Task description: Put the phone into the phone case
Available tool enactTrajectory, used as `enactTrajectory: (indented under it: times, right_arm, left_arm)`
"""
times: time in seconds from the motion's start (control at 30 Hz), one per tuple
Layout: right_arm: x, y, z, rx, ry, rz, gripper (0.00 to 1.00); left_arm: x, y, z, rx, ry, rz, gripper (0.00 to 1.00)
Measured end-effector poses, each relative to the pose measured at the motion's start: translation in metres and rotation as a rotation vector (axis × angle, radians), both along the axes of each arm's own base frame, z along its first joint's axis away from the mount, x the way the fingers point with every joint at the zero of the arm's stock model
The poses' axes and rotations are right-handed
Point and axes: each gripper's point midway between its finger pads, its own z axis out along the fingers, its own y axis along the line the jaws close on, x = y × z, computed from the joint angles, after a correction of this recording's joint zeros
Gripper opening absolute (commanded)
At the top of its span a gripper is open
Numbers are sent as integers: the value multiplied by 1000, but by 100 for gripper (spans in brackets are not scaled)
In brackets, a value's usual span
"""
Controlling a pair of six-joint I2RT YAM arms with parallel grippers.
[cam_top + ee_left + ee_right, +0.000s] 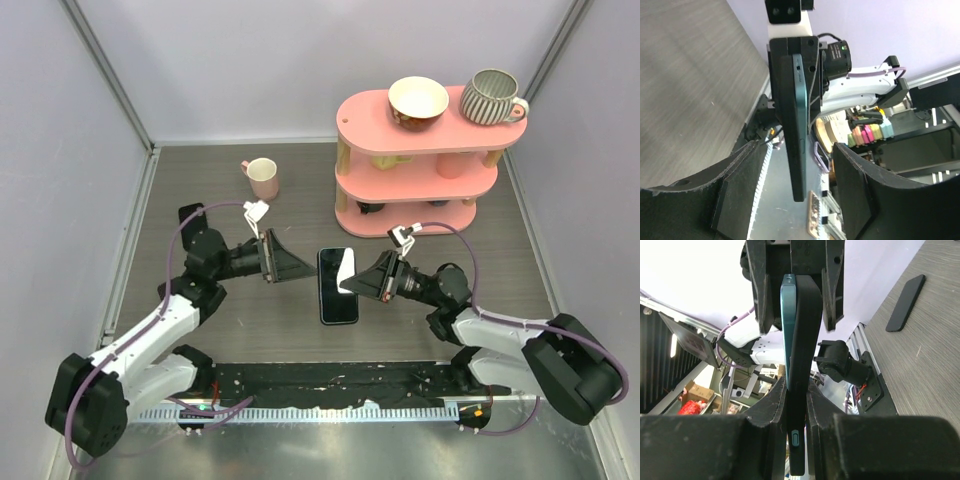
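Progress looks roughly halfway, by my judgement. Just in front of one end of the pink shelf [415, 165], lifted off the table [240, 340], the phone [337, 290] hangs screen-up, with the right gripper [354, 286] clenched on one long edge.

In the right wrist view the phone case [805, 330] lies against the phone's underside. The gripped edge appears only partly tucked inside the shell, which seems to gape away toward the far edge. The left wrist view agrees: that far teal edge [800, 125] shows bare, with slim buttons. What seems left is pressing both long edges home.

The left gripper [305, 270], near that same end of the shelf, is spread wide, its flat black pads either side of the free edge with gaps showing.

The screen is glossy dark glass carrying a white reflection. The case is thin, matte black and round-cornered. Another thin black slab [905, 302] lies flat on the table; I cannot tell what it is.
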Motion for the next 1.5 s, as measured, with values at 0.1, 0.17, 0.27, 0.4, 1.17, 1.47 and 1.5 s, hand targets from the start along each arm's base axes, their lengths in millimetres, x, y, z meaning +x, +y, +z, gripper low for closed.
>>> enactTrajectory:
  times: [0.1,0.17,0.27,0.4,1.17,1.47,1.5]
  right_arm:
    - [7,3,-8,-18,33,-13,8]
    - [13,6,-14,-31,55,-20,8]
    - [18,9,-16,-36,70,-23,13]
    - [19,10,-11,-23,49,-28,21]
    - [63,-29,69,-98,-245,-261,72]
    - [67,-24,40,-283,-248,-221,69]
    - [69,-24,32,-307,-231,-215,69]
  left_arm:
    - [-7,-9,-12,5,38,-27,60]
    - [-17,-18,-20,15,55,-61,52]
    - [-23,-27,-26,27,66,-76,29]
    - [-19,-28,-32,37,78,-54,8]
    - [-25,-26,-58,124,74,-78,0]
    - [-24,-28,-69,152,109,-82,0]
    - [-24,-28,-69,151,109,-84,0]
